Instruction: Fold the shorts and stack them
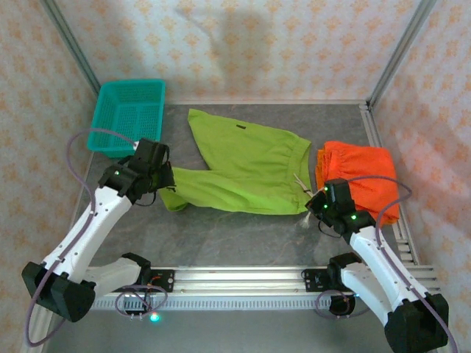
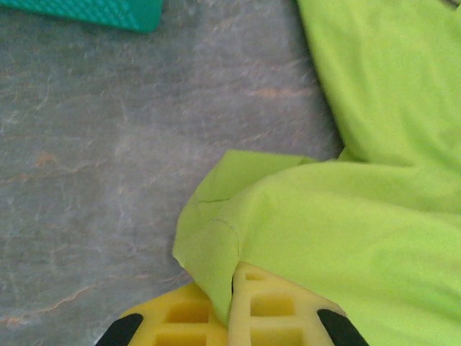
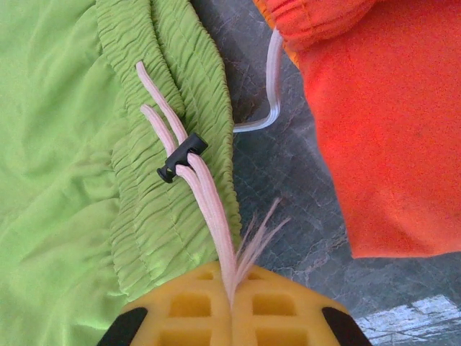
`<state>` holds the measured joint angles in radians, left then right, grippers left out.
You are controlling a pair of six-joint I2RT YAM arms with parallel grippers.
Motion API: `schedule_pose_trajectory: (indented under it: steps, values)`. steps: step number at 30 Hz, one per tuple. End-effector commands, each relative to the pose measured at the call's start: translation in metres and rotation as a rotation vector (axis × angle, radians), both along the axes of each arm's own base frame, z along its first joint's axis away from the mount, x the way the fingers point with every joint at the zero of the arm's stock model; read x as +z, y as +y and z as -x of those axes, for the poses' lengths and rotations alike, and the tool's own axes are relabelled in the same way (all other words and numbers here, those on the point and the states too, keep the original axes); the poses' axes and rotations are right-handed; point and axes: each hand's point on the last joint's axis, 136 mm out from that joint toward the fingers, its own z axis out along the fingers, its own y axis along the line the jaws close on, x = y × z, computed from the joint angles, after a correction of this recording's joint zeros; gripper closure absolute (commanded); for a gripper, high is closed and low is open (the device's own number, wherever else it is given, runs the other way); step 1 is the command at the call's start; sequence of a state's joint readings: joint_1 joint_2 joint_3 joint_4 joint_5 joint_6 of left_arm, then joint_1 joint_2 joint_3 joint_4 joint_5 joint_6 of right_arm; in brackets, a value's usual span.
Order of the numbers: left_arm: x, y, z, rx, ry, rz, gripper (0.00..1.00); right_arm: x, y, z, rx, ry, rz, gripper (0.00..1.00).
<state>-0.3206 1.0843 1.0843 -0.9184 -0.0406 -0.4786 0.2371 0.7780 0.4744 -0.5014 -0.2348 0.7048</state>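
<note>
on the grey worktop the green shorts lie spread in the middle, orange shorts just beside their waist on the right, a teal basket far left. the left gripper pinches a green leg hem; the right gripper pinches the pale drawstring at the waistband.
</note>
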Motion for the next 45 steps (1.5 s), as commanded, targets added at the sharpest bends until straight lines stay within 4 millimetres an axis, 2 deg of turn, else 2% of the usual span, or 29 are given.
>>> schedule_pose_trajectory:
  steps: [1,3,6,9,12,16,19,21,22,24,25,26,27,28,30,32,34,36,37,39,42,45]
  values:
    - [-0.014,0.005,0.020,-0.056,0.045,-0.028,1.00,0.004,-0.008,-0.002,-0.015,-0.013,0.053,1.00]
    - [-0.007,0.004,0.017,-0.054,0.015,-0.017,1.00,0.010,-0.008,-0.006,-0.020,-0.032,0.054,1.00]
    - [0.019,0.016,0.002,-0.014,-0.062,-0.057,1.00,0.034,-0.005,-0.024,-0.038,-0.112,0.026,1.00]
    - [0.067,0.029,-0.029,0.016,-0.159,-0.094,1.00,0.077,0.002,-0.052,-0.035,-0.204,0.005,1.00]
    - [0.126,0.042,-0.063,0.031,-0.238,-0.203,1.00,0.125,0.009,-0.083,-0.009,-0.280,0.015,1.00]
    - [0.202,0.047,-0.101,0.020,-0.371,-0.321,1.00,0.182,0.002,-0.118,-0.017,-0.358,0.022,1.00]
    - [0.240,0.049,-0.109,0.009,-0.447,-0.365,1.00,0.210,-0.004,-0.127,-0.035,-0.407,-0.014,1.00]
    - [0.249,0.043,-0.104,-0.033,-0.480,-0.349,1.00,0.216,-0.003,-0.125,-0.035,-0.429,-0.031,1.00]
    - [0.246,0.038,-0.099,-0.063,-0.490,-0.328,1.00,0.212,-0.002,-0.123,-0.032,-0.424,-0.045,1.00]
    - [0.227,0.026,-0.088,-0.130,-0.503,-0.265,0.89,0.194,0.003,-0.117,-0.015,-0.387,-0.070,1.00]
    - [0.213,0.018,-0.081,-0.167,-0.508,-0.222,0.82,0.179,0.006,-0.112,-0.003,-0.353,-0.087,1.00]
    - [0.191,0.011,-0.076,-0.188,-0.497,-0.173,0.72,0.162,0.010,-0.107,0.009,-0.315,-0.102,1.00]
    - [0.178,0.008,-0.066,-0.194,-0.499,-0.133,0.58,0.146,0.013,-0.102,0.020,-0.283,-0.116,1.00]
    - [0.154,0.003,-0.059,-0.201,-0.476,-0.085,0.49,0.128,0.016,-0.096,0.031,-0.245,-0.128,1.00]
    - [0.114,-0.004,-0.044,-0.193,-0.426,0.007,0.40,0.093,0.019,-0.081,0.051,-0.175,-0.128,1.00]
    - [0.080,-0.010,-0.033,-0.180,-0.374,0.089,0.24,0.066,0.015,-0.066,0.059,-0.118,-0.096,1.00]
    - [0.048,-0.004,-0.021,-0.097,-0.318,0.127,0.19,0.046,0.011,-0.050,0.065,-0.082,-0.064,1.00]
    - [0.030,0.012,-0.011,0.005,-0.273,0.105,0.15,0.040,0.007,-0.039,0.066,-0.076,-0.043,1.00]
    - [0.024,0.014,-0.008,0.022,-0.256,0.103,0.15,0.042,0.005,-0.036,0.066,-0.085,-0.037,0.95]
    - [0.013,0.012,-0.008,0.048,-0.225,0.134,0.12,0.050,0.005,-0.033,0.076,-0.117,-0.031,0.76]
    - [-0.003,-0.004,-0.022,0.027,-0.142,0.192,0.08,0.069,0.009,-0.035,0.097,-0.178,-0.024,0.53]
    - [-0.023,-0.007,-0.042,0.035,-0.052,0.167,0.08,0.086,0.013,-0.039,0.130,-0.217,-0.002,0.39]
